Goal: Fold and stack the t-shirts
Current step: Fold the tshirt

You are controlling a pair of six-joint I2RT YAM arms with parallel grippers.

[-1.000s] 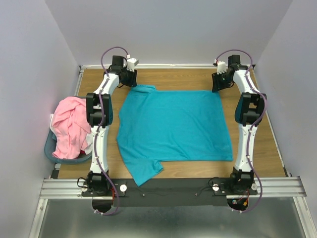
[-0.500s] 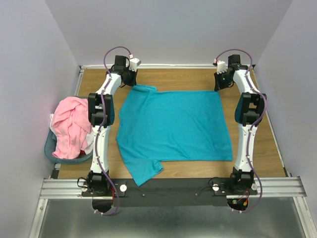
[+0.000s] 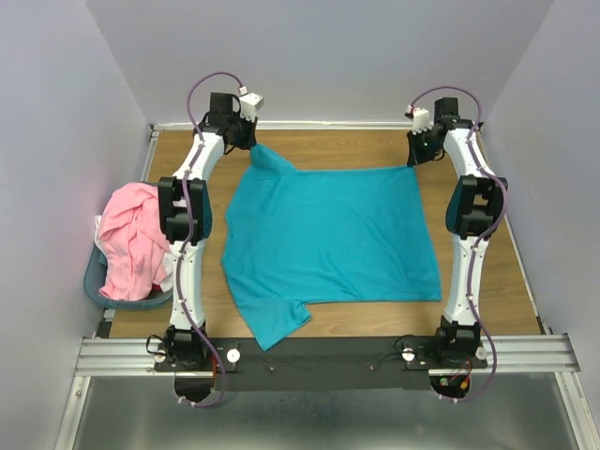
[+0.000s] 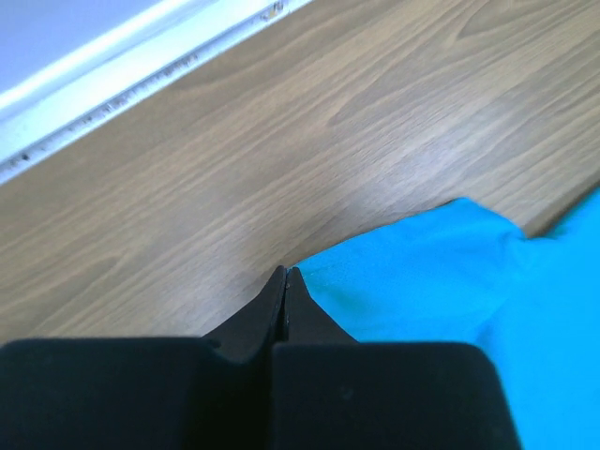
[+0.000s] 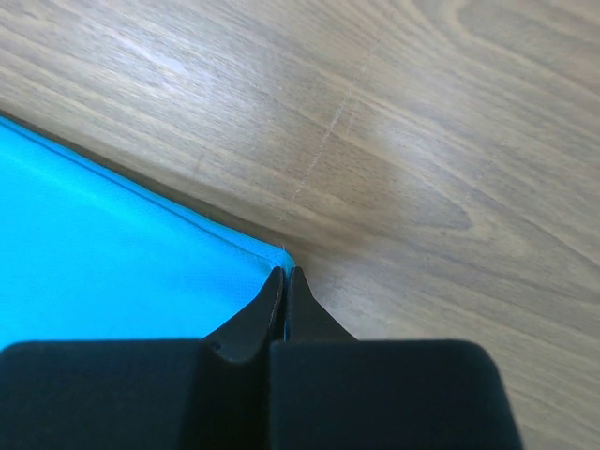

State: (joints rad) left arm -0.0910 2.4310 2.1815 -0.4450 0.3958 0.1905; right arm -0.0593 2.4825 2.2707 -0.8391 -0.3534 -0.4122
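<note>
The teal t-shirt (image 3: 328, 239) lies spread flat on the wooden table, one sleeve hanging toward the near edge. My left gripper (image 3: 251, 145) is shut on its far left corner, and the cloth (image 4: 422, 281) shows just right of the closed tips (image 4: 285, 274). My right gripper (image 3: 416, 157) is shut on the far right corner, with the cloth's corner (image 5: 141, 244) pinched at the closed tips (image 5: 284, 272). The pink t-shirt (image 3: 131, 234) lies crumpled in the basket at the left.
The blue-grey basket (image 3: 98, 286) stands at the table's left edge beside the left arm. A white rail (image 3: 328, 124) runs along the far edge, close behind both grippers. Walls close in on the left, right and back.
Both grippers have risen. The shirt's far left corner has been drawn up with the left gripper, and the far right corner follows the right gripper.
</note>
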